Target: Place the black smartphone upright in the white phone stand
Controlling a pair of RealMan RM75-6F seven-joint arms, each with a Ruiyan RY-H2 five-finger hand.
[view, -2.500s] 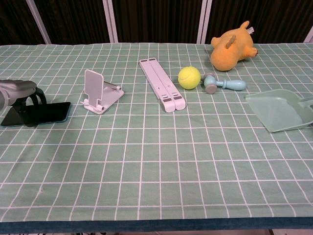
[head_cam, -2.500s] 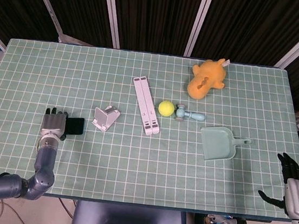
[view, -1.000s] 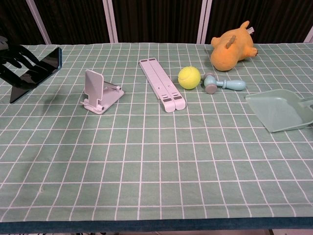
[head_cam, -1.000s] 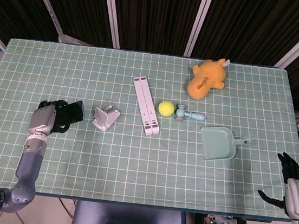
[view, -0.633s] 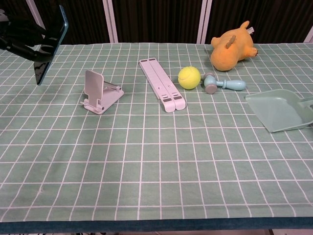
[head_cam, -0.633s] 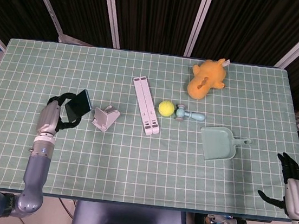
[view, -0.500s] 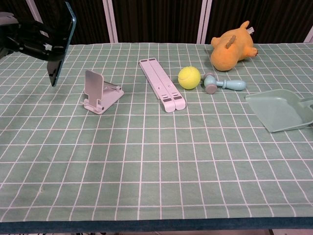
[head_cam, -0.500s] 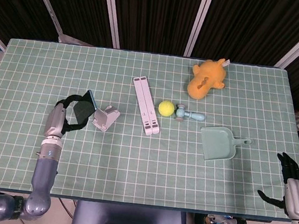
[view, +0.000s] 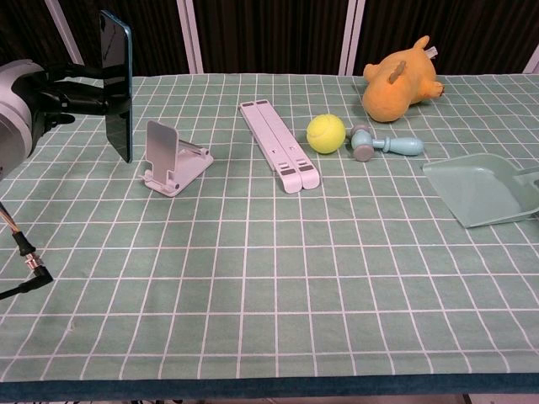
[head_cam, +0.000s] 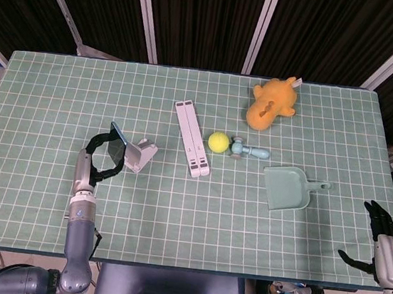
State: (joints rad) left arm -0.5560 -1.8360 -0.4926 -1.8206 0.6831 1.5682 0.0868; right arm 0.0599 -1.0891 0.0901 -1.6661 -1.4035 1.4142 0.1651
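The black smartphone point(view: 117, 85) stands nearly upright in the air, gripped by my left hand point(view: 61, 91) at the table's left. It hangs just left of the white phone stand point(view: 171, 157), close to the stand's back plate but apart from it. In the head view the phone point(head_cam: 116, 149) sits beside the stand point(head_cam: 139, 155), with the left hand point(head_cam: 98, 155) on its near left side. My right hand point(head_cam: 384, 242) hangs off the table's front right corner with fingers spread, holding nothing.
A white folded laptop stand point(head_cam: 192, 138) lies mid-table. A yellow ball point(head_cam: 218, 142), a small blue toy hammer point(head_cam: 250, 151), a green dustpan point(head_cam: 290, 188) and an orange plush toy point(head_cam: 273, 102) lie to the right. A cable end point(view: 32, 266) dangles under my left arm.
My left hand lifted the phone off the table, turned it from flat to upright and carried it rightward up to the stand. The right hand stayed still.
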